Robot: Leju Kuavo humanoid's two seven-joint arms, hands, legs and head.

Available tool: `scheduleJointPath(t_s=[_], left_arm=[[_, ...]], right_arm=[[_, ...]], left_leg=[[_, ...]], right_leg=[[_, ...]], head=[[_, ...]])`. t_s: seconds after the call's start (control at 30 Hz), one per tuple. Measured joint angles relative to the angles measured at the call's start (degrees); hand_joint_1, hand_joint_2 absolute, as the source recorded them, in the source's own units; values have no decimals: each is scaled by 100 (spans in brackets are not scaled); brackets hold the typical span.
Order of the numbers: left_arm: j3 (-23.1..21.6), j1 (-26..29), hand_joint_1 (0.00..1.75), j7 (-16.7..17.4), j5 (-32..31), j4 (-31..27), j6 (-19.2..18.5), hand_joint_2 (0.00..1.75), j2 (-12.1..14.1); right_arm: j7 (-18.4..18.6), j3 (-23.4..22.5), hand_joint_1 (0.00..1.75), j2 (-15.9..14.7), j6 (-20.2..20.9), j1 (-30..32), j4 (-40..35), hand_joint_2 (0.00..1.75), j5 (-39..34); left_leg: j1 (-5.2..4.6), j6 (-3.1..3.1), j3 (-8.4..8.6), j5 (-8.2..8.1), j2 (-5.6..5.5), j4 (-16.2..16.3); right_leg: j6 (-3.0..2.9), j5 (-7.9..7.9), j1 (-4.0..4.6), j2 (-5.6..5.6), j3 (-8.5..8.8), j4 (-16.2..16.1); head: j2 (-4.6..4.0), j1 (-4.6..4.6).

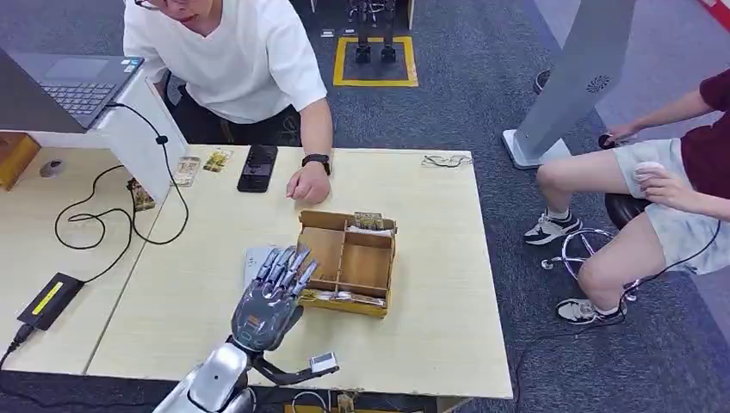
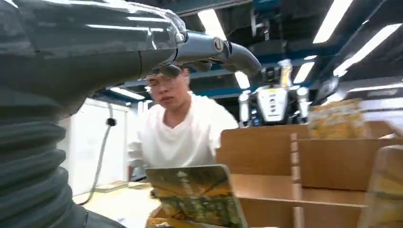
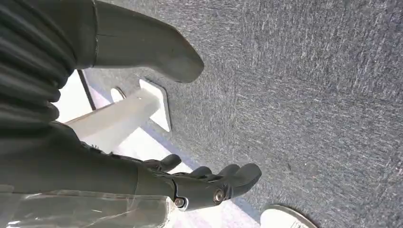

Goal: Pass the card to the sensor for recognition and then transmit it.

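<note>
Laptop (image 1: 73, 82), phone (image 1: 257, 167), cardboard box (image 1: 348, 261).

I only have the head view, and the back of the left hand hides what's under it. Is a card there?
Observer: Yes. The left wrist view shows a card with a green-and-yellow picture, tilted, at the wooden box's near side.
Operator: Is the left hand gripping it?
Observer: No. Its fingers are above the card, apart from it.
Operator: And the right hand?
Observer: The right hand hangs over grey carpet, holding nothing.

Head view looks down; wrist views sit close behind hands
</note>
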Motion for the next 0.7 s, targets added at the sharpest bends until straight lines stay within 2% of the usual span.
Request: scheduleJointPath(t_s=[0.2, 0.33, 0.43, 0.7], left_arm=[[57, 58, 0, -86, 33, -109, 0, 175, -7], [105, 115, 0, -650, 138, -197, 0, 175, -35], [157, 157, 0, -772, 149, -236, 0, 175, -52], [175, 154, 0, -503, 50, -175, -2, 175, -85]], right_arm=[[0, 0, 0, 0, 0, 1, 0, 175, 0], [-22, 2, 0, 0, 0, 1, 0, 175, 0], [-39, 2, 0, 0, 0, 1, 0, 175, 0], [-33, 2, 0, 0, -4, -2, 0, 175, 0]], left_leg=[[0, 0, 0, 0, 0, 0], [0, 0, -1, 0, 0, 0], [0, 0, 0, 0, -1, 0], [0, 0, -1, 0, 0, 0]], right_leg=[[0, 0, 0, 0, 1, 0], [0, 0, 0, 0, 1, 0], [0, 0, 0, 0, 0, 0], [0, 0, 0, 0, 0, 0]], head=[[0, 0], [0, 2], [0, 2], [0, 2]])
